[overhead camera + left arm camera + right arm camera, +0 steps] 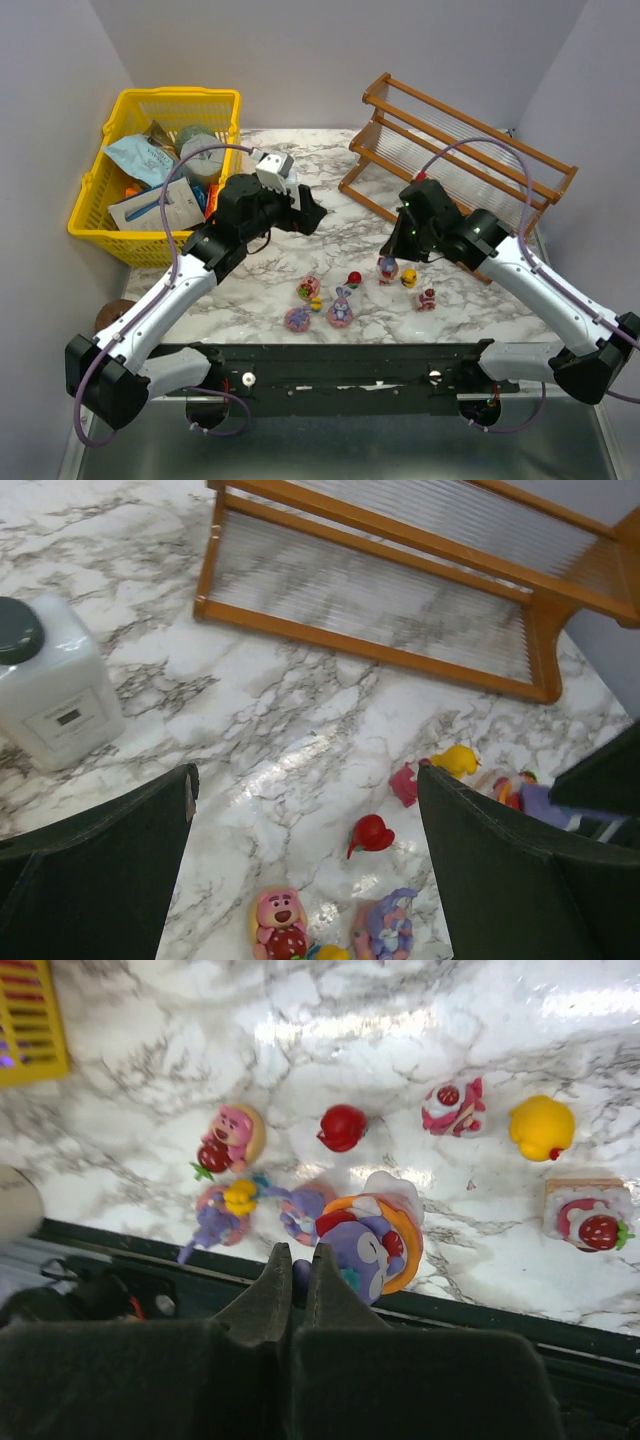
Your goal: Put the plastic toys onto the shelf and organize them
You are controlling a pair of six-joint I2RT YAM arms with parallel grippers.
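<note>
My right gripper is shut on the thin purple edge of a purple bunny toy with an orange rim, holding it well above the marble. In the top view this toy hangs under the right gripper. Other plastic toys lie loose below: a pink bear, a red ball-like one, a yellow one and a pink cake figure. The shelf stands at the back right, with nothing showing on its tiers. My left gripper hovers open over the table's middle, holding nothing.
A yellow mesh basket full of packets stands at the back left. A white bottle with a dark cap stands beside it, close to the left wrist. The table's dark front rail runs just below the toys.
</note>
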